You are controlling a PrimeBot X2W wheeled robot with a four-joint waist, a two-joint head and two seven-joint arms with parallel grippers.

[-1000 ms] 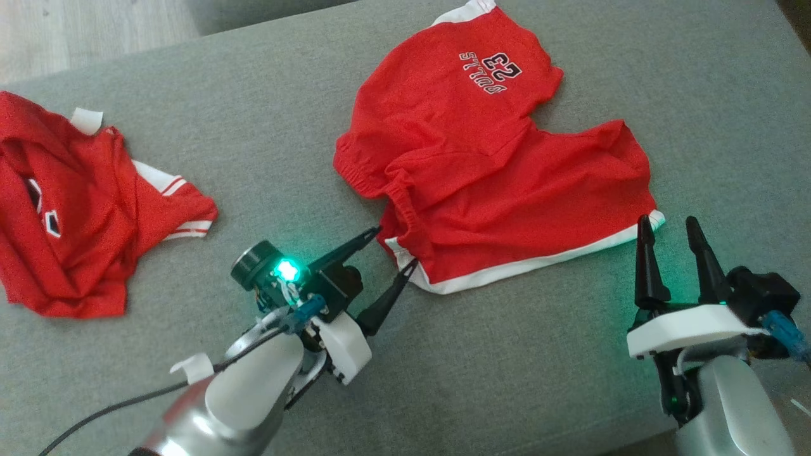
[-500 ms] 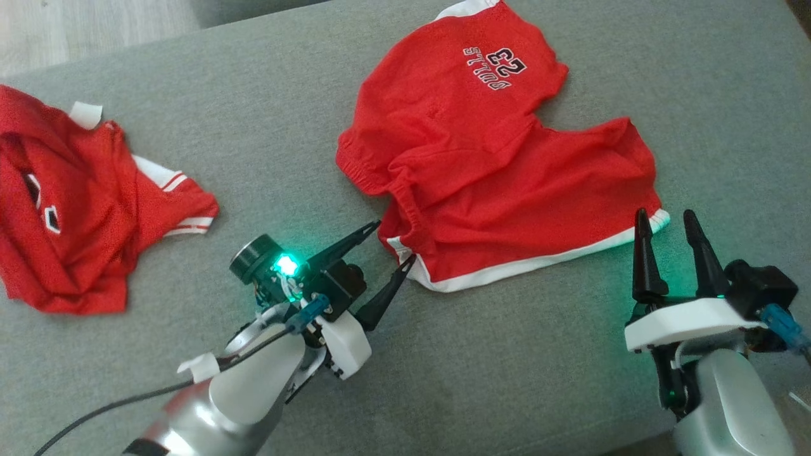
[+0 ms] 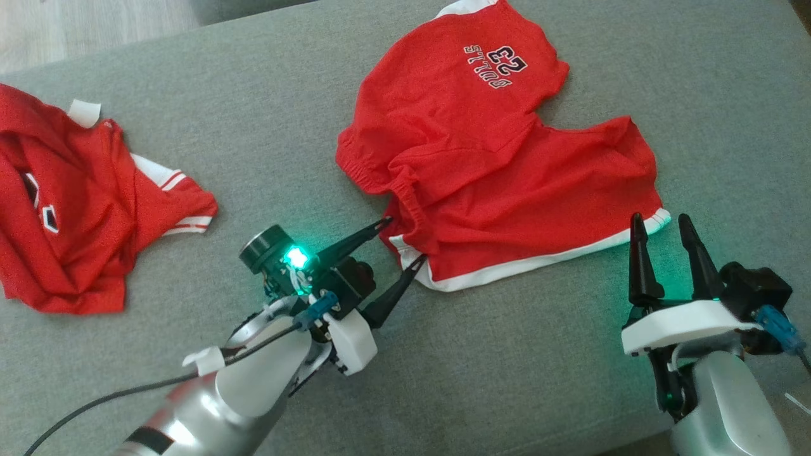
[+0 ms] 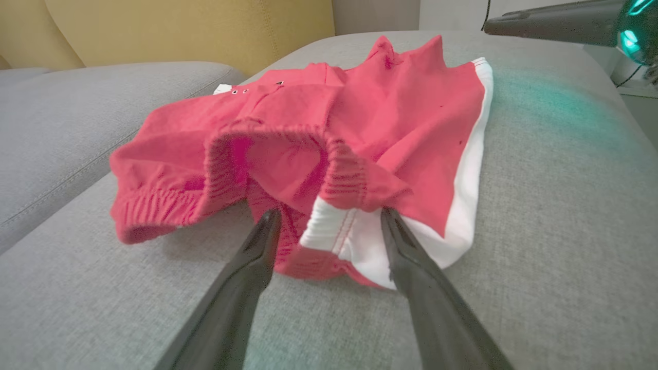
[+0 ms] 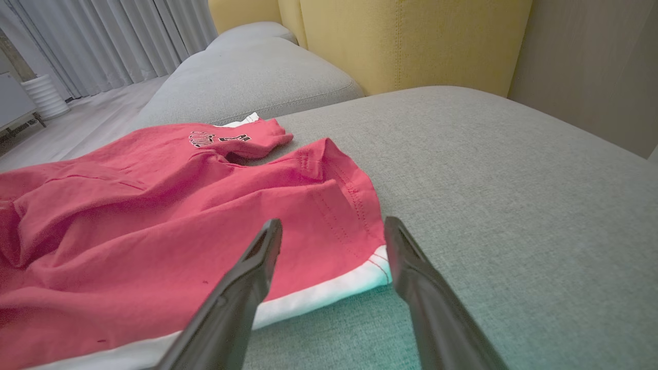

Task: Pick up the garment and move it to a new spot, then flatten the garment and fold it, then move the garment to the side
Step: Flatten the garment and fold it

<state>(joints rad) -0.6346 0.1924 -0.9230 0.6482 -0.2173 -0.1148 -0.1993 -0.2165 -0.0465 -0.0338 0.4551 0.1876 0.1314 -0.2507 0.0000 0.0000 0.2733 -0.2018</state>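
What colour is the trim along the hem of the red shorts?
White, a plain band on the shorts; the left wrist view shows it best.

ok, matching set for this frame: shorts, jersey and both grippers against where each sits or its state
1. shorts
2. jersey
3. left gripper
4. right gripper

A. open, at the shorts' near-right corner
B. crumpled, far left of the cushion
C. open, at the shorts' near-left corner
D. spread mid-cushion, print up

Pairs: 1-D, 2-B, 3-C, 4-A
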